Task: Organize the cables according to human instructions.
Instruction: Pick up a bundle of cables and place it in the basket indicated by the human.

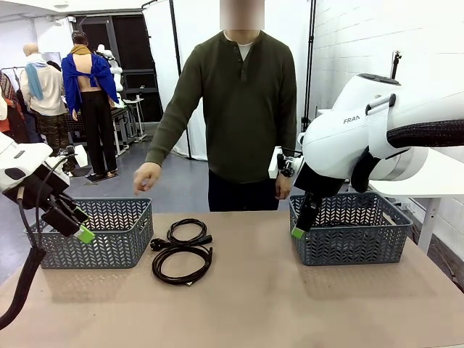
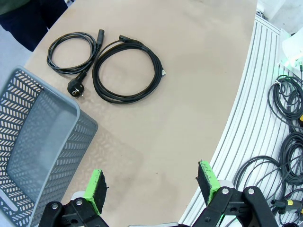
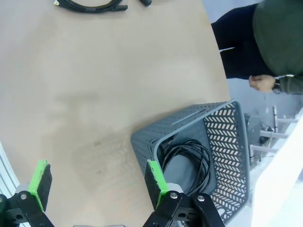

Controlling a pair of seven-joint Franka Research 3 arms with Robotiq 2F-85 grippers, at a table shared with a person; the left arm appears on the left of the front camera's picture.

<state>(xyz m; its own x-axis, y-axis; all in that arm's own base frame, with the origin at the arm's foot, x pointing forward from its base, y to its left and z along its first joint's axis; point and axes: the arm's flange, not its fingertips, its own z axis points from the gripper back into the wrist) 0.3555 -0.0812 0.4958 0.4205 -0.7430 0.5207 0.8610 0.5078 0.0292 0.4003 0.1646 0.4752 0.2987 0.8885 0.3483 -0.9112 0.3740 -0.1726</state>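
Status: task part done, by my read.

1. Arm L: the left end effector (image 2: 151,182) has its jaws at full spread w/ nothing held; it hangs above the desk (image 2: 189,94), just beside the left basket (image 2: 28,142).
2. Arm R: the right end effector (image 3: 97,177) is likewise wide apart and holds nothing; it hangs at the near corner of the right basket (image 3: 222,132); over or beside the rim, I cannot tell.

Done: a black cable bundle (image 3: 189,145) lies coiled inside the right basket; whether it is 1 cord or 2, I cannot tell. The left basket looks bare as far as I see into it.

Left to do: 2 cables lie on the desk between the baskets, nearer the left one; the small coil (image 2: 49,56) w/ chunky plug, and the large coil (image 2: 97,78) just beside it. Which basket each goes to depends on the human (image 1: 243,109), whose hand (image 1: 147,177) is held out above the left basket's far side; possibly a cue, unconfirmed.

Count: baskets 2; end effectors 2; loose coils 2; binned coils min. 1; human 1.
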